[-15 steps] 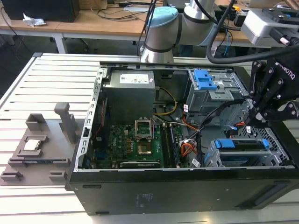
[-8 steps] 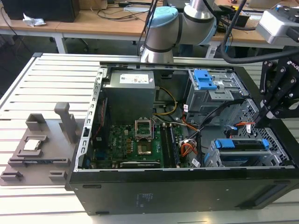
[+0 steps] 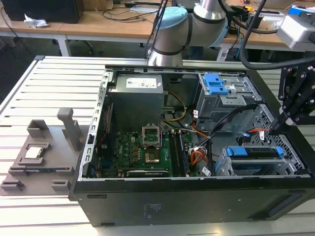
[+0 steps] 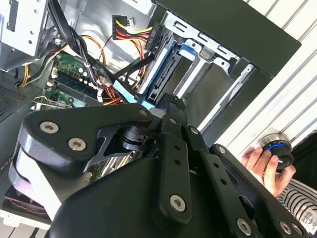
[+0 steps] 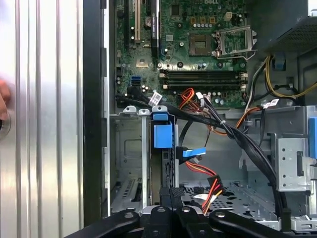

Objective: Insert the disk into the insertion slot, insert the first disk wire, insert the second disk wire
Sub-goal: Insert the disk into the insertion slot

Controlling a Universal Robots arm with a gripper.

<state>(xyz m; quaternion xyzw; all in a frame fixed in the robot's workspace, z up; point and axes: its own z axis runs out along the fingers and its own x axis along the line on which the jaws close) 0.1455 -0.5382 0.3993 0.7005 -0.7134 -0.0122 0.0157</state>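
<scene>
Slatted table (image 3: pixel 49 88) under open computer case (image 3: pixel 172 206). Nearest, disk (image 3: pixel 256 153) seated in insertion slot (image 3: pixel 222 166), long axis 9-to-3 in the exterior view. Just beyond, at disk's 1 o'clock, end effector (image 3: pixel 275 129) hovering, pinched closed, seemingly on nothing.

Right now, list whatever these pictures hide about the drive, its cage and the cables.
Drive label: first wrist view, buried inside the cage.
Drive's connector end: second wrist view, covered by the tool.
Blue plug seated or not: first wrist view, joint too small to tell.
Person's hand: second wrist view, partly behind the tool.
</scene>
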